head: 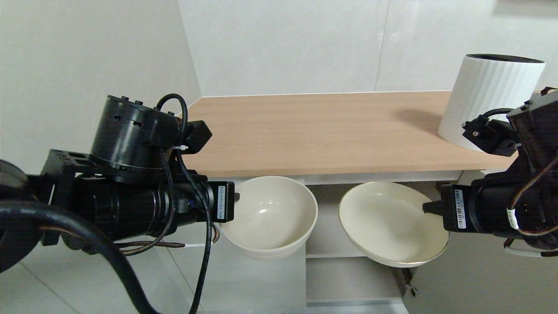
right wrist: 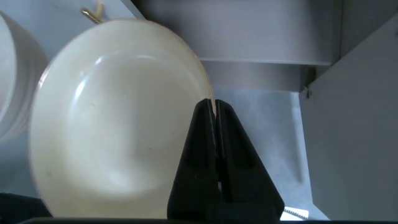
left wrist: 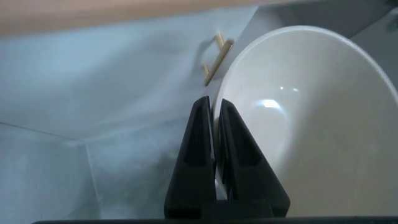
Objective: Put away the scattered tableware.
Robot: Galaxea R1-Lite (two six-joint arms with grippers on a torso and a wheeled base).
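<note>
The bowl (head: 270, 216) hangs pinched at its rim in the left gripper (left wrist: 216, 124). Just beside it, the plate (head: 390, 222) tilts with its rim clamped in the right gripper (right wrist: 214, 124). Both are held in front of the wooden surface (head: 314, 131) and below its edge, before a white cabinet (head: 340, 279). A white ribbed container (head: 488, 96) stands on the surface's far right.

Bowl (head: 270, 216): left of plate (head: 390, 222), apart; both before the countertop (head: 322, 131) edge.
Left gripper (head: 236, 197): clamped on the Bowl at its left rim (one finger inside, one outside).
Right gripper (head: 429, 207): clamped on the plate at its right rim.
Canister (head: 488, 100): on countertop, far right.
Cabinet (head: 348, 274): under countertop, behind both dishes, seemingly open.
</note>
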